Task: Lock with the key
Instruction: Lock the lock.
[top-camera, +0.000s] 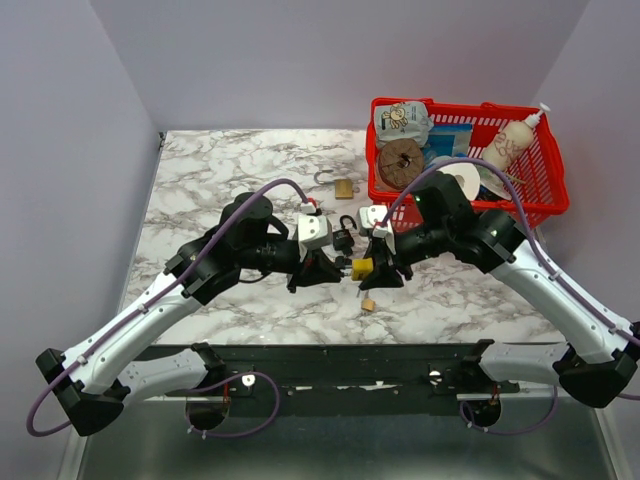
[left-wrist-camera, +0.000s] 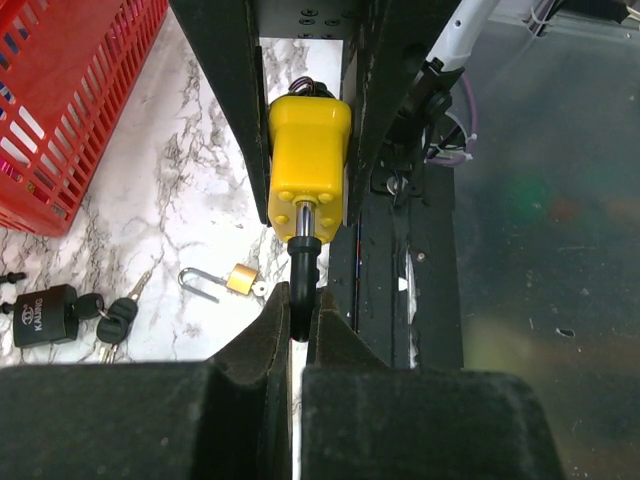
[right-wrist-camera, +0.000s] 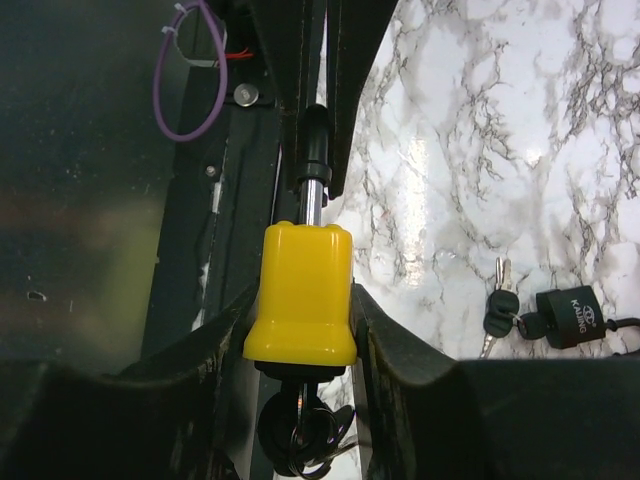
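Closest to the lens, the left gripper (left-wrist-camera: 300, 318) is pinched narrow on the black-sleeved shackle (left-wrist-camera: 303, 262) of the yellow padlock (left-wrist-camera: 308, 160), its fingertips nearly meeting around it. Opposite, the right gripper (right-wrist-camera: 305, 295) clamps the padlock's body, one finger pressed on each flat side. So the padlock hangs in the air between the two arms, above the near part of the marble surface (top-camera: 220, 180), with its shackle pointing toward the left arm. A stretch of bare metal leg shows between the yellow body and the black sleeve. At the padlock's bottom end, in the right wrist view, sits a dark bunch of keys (right-wrist-camera: 300, 435); whether one is in the keyhole cannot be told. Down on the surface, a black padlock (right-wrist-camera: 570, 317) lies with its own keys (right-wrist-camera: 497, 312) touching it, just beyond the grippers. Farther back rests a small brass padlock (left-wrist-camera: 240, 279), its shackle swung open. Another small brass piece (top-camera: 368, 303) lies nearer the arm bases, too small to make out. At the right rear stands a red basket (left-wrist-camera: 70, 120) holding assorted items.
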